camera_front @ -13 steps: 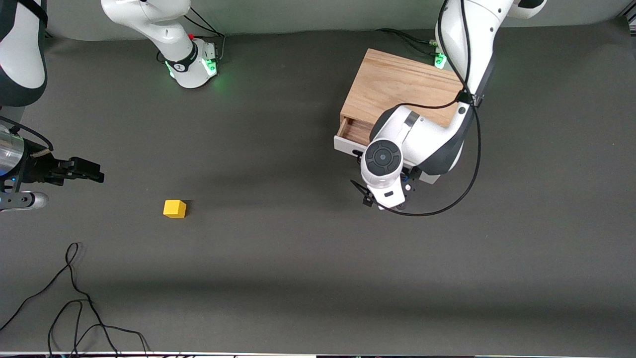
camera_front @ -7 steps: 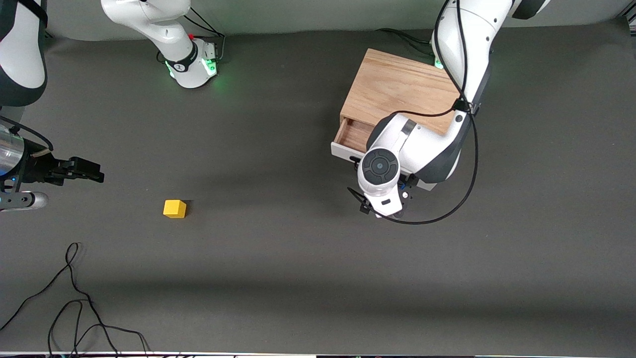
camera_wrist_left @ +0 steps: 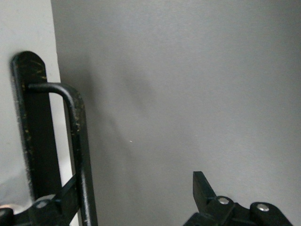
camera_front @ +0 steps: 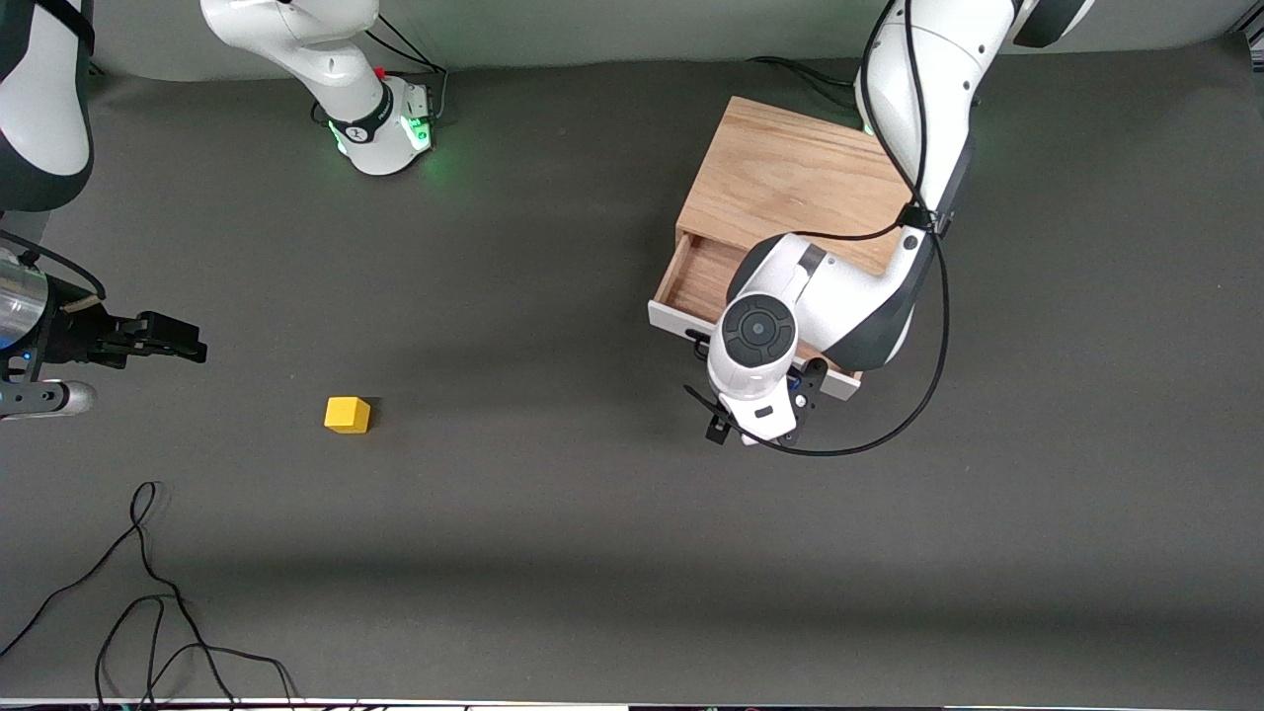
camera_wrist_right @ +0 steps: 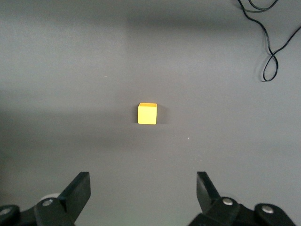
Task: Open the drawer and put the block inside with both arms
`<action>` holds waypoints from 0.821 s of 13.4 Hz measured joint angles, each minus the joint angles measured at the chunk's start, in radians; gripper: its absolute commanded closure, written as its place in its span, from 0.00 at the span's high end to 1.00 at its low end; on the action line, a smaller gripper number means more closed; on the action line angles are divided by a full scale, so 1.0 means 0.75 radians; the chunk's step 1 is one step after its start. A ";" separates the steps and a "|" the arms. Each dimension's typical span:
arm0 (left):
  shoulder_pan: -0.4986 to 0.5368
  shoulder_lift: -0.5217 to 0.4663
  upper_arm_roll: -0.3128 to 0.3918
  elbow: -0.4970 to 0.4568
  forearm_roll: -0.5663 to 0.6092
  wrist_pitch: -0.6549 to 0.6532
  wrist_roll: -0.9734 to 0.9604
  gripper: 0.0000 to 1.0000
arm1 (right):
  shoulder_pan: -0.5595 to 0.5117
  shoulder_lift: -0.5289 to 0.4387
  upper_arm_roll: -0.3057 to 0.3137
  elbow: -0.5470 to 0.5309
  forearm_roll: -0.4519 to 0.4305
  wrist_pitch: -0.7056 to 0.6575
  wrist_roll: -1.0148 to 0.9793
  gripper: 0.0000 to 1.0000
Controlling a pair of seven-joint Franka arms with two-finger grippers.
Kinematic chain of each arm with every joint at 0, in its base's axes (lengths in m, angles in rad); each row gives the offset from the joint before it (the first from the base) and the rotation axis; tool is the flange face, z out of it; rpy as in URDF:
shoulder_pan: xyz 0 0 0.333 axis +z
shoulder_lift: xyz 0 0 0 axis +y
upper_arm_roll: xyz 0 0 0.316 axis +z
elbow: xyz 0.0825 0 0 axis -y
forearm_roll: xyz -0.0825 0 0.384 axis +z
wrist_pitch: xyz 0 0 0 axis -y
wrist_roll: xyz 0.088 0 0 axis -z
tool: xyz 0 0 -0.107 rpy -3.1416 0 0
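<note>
The left end effector [camera_front: 755, 420] sits at the drawer [camera_front: 691, 286] front, one finger [camera_wrist_left: 56, 202] hooked inside the wire handle [camera_wrist_left: 75, 141], its spread wide, gripping nothing. The drawer is partly out of the wooden box [camera_front: 790, 178]. The hook could slip off if the pull angles sideways. The right end effector [camera_front: 163, 338] waits, wide, above the surface [camera_front: 553, 513]; the block [camera_front: 348, 415] lies well apart from the box, toward the right arm's end.

A dark grey, matte cloth-covered counter [camera_front: 553, 553] fills the scene. A pale grey wall [camera_front: 612, 30] runs along its edge at the arms' bases. Thin black loose cables [camera_front: 148, 602] curl on the counter near the front camera, toward the right arm's end. Broad soft shadows cross the surface.
</note>
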 measured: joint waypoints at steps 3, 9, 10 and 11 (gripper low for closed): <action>0.000 0.010 -0.003 0.043 0.000 0.038 0.000 1.00 | 0.000 0.000 0.000 0.000 0.000 0.000 0.000 1.00; 0.000 0.024 0.016 0.118 0.007 0.072 0.000 1.00 | 0.003 0.000 0.001 0.000 0.001 -0.004 0.000 1.00; 0.002 0.022 0.031 0.150 0.016 0.065 0.006 1.00 | 0.003 0.000 0.001 0.000 0.002 -0.005 0.000 1.00; 0.007 0.016 0.046 0.187 0.028 0.040 0.027 1.00 | 0.003 -0.001 0.001 0.000 0.002 -0.006 0.000 1.00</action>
